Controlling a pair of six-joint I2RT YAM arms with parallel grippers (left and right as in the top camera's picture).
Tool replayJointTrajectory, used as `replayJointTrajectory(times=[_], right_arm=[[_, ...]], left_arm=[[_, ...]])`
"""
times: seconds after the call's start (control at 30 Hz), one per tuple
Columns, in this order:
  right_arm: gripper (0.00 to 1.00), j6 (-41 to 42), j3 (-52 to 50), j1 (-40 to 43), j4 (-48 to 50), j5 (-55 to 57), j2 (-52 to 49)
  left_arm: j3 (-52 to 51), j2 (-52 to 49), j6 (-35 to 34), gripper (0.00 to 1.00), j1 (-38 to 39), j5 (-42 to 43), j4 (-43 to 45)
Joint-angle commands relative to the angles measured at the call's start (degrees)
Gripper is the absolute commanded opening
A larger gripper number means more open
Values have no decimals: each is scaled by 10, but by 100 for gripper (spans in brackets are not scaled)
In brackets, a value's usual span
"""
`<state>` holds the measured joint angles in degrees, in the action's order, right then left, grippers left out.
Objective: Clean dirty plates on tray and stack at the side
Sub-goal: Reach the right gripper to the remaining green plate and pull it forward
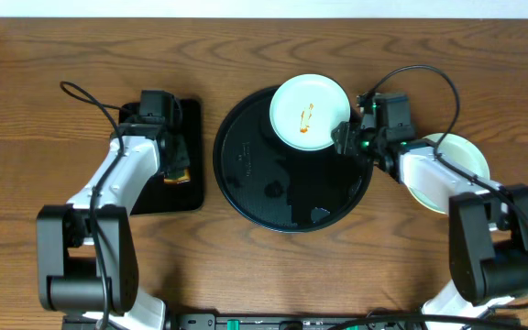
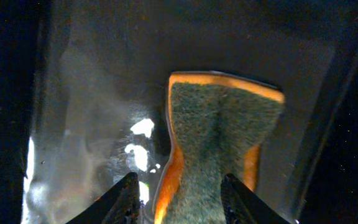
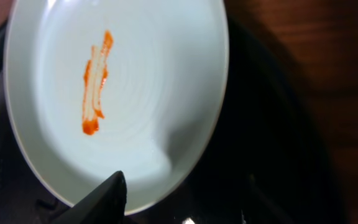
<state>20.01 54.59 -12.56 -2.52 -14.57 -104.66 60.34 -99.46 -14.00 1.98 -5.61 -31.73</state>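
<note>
One pale mint-blue round plate [image 1: 310,112] sits on the large round black tray [image 1: 255,174], far-right part, its orange-red sauce streak [image 3: 93,87] unwiped. No other plate on the tray.

Pale stacked plates [image 1: 466,151] on the wooden tabletop [image 1: 62,55] right of the tray, partly under the right arm; count unclear.

Right pincer [image 1: 345,137] at the dirty plate's rim; its spread cannot be told. Left pincer [image 2: 179,180] part open, straddling the orange-and-green sponge [image 2: 219,124] on the small rectangular black tray [image 1: 193,128].

Judged: one plate to clean and stack; nothing blocks it.
</note>
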Motion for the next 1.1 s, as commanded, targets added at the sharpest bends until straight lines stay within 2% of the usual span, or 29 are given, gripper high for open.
replayJointTrajectory(times=[0.0,0.17,0.27,0.33,0.53,0.7,0.8,0.9,0.97,1.07], right_arm=[[47,19,0,-11,12,10,-17],[37,23,0,-18,24,27,-20],[33,54,0,-18,23,58,-21],[33,76,0,-18,24,69,-23],[32,111,0,-21,41,71,-36],[18,112,0,-31,46,70,-44],[13,110,1,-33,45,65,-43],[5,95,1,-33,34,46,-34],[2,90,1,-33,13,47,-22],[1,61,1,-33,-24,47,-3]], left_arm=[[-4,-18,-18,44,0,-14,-3],[-4,-39,-18,44,0,-11,-3],[-5,-42,-18,42,0,-11,-3],[-5,-42,-18,38,0,-10,-3],[-8,-42,-18,38,0,-10,-3],[-10,-43,-18,38,0,-10,-2],[-10,-43,-18,37,0,-10,-1],[-10,-43,-18,27,0,-9,0],[-10,-43,-18,22,0,2,1],[-10,-43,-18,25,0,39,1]])
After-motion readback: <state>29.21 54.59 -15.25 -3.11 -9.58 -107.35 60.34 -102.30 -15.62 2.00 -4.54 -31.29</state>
